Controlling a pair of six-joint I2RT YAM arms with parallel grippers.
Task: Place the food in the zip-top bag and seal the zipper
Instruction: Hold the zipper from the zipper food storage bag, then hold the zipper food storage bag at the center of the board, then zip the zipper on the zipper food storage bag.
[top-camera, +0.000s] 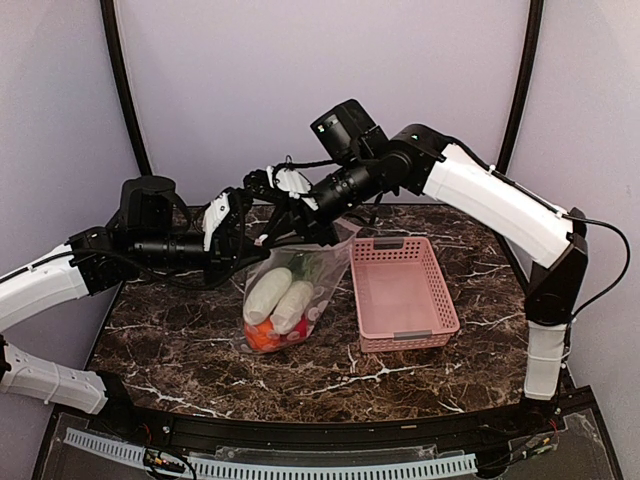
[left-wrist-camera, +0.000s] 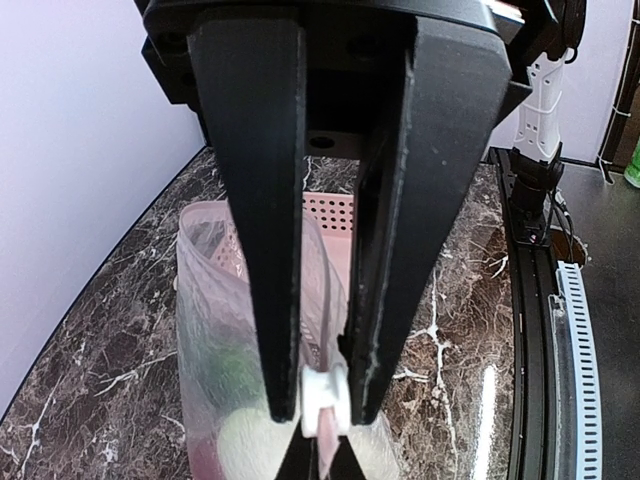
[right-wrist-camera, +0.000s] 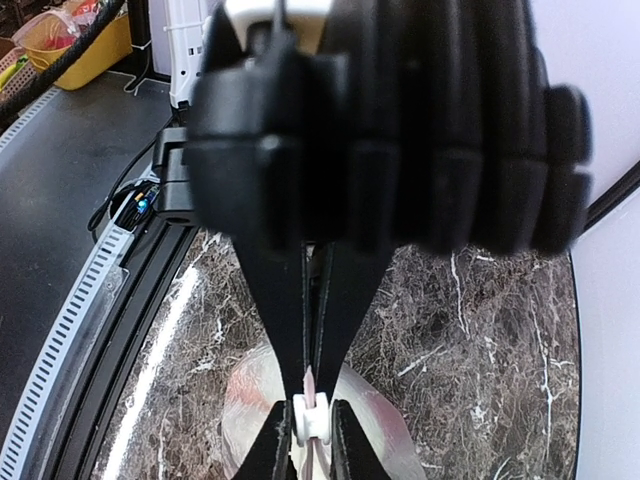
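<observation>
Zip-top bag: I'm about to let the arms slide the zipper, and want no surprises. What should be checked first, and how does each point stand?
1. Food inside the clear spotted zip-top bag, white toy radishes and orange and red balls: ok.
2. Left gripper shut on the thin white zipper strip: ok.
3. Right gripper pinching that strip too: ok.
4. No food left in the pink plastic basket: ok.
5. How far the mouth is zipped: cannot tell, grippers hide it.
</observation>
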